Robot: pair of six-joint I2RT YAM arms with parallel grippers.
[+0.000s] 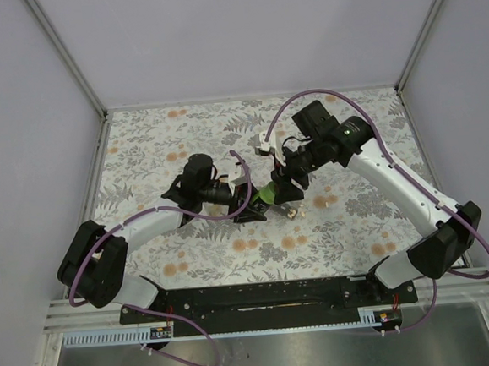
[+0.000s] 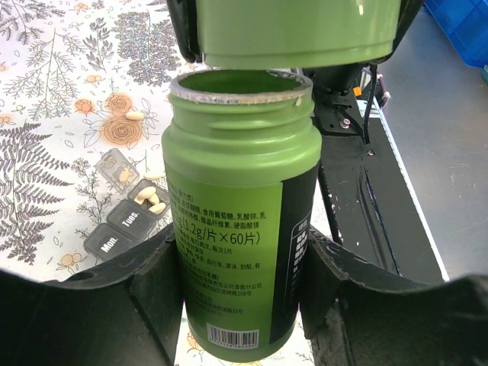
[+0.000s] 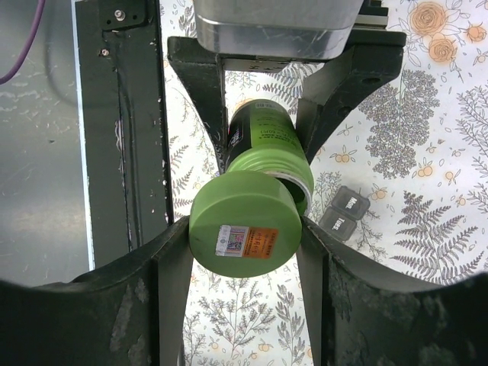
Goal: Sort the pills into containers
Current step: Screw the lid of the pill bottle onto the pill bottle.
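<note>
My left gripper (image 2: 240, 293) is shut on a green pill bottle (image 2: 240, 221) with its mouth open; the bottle also shows in the top view (image 1: 267, 195) and the right wrist view (image 3: 259, 141). My right gripper (image 3: 242, 263) is shut on the green cap (image 3: 245, 232) and holds it just off the bottle's mouth, slightly to one side; the cap also shows in the left wrist view (image 2: 297, 30). A dark weekly pill organizer (image 2: 126, 217) lies on the floral table, one lid open with pale pills (image 2: 150, 200) inside. A loose pill (image 2: 134, 116) lies on the cloth.
The black base rail (image 1: 270, 295) runs along the near table edge. The organizer shows in the right wrist view (image 3: 343, 212) beside the bottle. White pills or an organizer part (image 1: 294, 214) lie on the floral cloth (image 1: 182, 137) just right of the grippers.
</note>
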